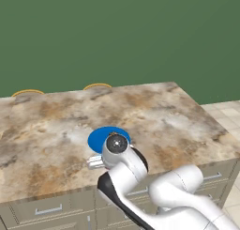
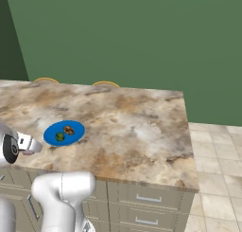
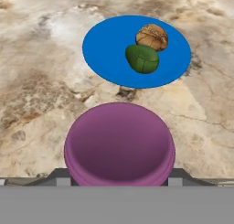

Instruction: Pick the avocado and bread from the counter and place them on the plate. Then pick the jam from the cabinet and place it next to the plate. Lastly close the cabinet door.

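The blue plate (image 3: pixel 105 49) lies on the marbled counter (image 3: pixel 41 95) with the dark green avocado (image 3: pixel 142 58) and the tan bread (image 3: pixel 152 36) side by side on it, touching. My gripper (image 3: pixel 119 177) is shut on the jam (image 3: pixel 119 143), seen from above as a round purple top, just on the near side of the plate. Whether the jam touches the counter I cannot tell. From the right base view the plate (image 2: pixel 73 133), avocado (image 2: pixel 59 137) and bread (image 2: pixel 69 129) sit near the counter's front left. The plate (image 1: pixel 99 137) is partly behind my hand. The cabinet and its door are out of view.
Two yellow-rimmed round tops (image 1: pixel 28 92) (image 1: pixel 97 87) peek over the counter's far edge before a green wall. Beige drawers (image 2: pixel 149 198) run below the front edge. Tiled floor (image 2: pixel 217 179) lies past the counter's right end.
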Controlling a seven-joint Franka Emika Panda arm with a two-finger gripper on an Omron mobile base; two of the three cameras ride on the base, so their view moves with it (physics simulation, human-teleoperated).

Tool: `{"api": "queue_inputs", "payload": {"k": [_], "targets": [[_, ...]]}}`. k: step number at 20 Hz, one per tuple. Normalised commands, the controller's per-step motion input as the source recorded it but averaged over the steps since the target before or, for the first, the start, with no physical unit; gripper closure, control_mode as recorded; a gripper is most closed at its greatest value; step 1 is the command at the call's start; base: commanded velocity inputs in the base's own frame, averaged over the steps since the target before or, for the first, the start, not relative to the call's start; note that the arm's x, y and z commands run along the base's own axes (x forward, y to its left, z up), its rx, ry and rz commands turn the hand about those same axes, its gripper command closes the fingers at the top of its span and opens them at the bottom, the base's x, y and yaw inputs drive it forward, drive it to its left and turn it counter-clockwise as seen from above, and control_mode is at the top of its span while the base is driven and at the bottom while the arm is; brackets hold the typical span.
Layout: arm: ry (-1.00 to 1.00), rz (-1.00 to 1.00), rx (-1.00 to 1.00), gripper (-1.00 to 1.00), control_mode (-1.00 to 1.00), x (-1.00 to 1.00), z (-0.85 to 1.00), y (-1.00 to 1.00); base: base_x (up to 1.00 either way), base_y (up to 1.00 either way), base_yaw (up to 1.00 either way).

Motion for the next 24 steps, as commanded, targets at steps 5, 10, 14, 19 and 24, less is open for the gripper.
{"api": "queue_inputs", "payload": {"k": [5, 10, 14, 19, 24], "targets": [[0.0, 0.0, 0.0, 1.0, -1.0, 0.16, -0.2, 0.1, 0.0, 0.0, 0.0], [0.0, 0.0, 0.0, 1.0, -1.0, 0.19, -0.17, 0.09, 0.0, 0.0, 0.0], [0.0, 0.0, 0.0, 1.0, -1.0, 0.14, -0.22, 0.09, 0.0, 0.0, 0.0], [0.0, 0.0, 0.0, 1.0, -1.0, 0.09, -0.17, 0.08, 0.0, 0.0, 0.0], [0.0, 0.0, 0.0, 1.0, -1.0, 0.05, -0.11, 0.0, 0.0, 0.0, 0.0]]}}
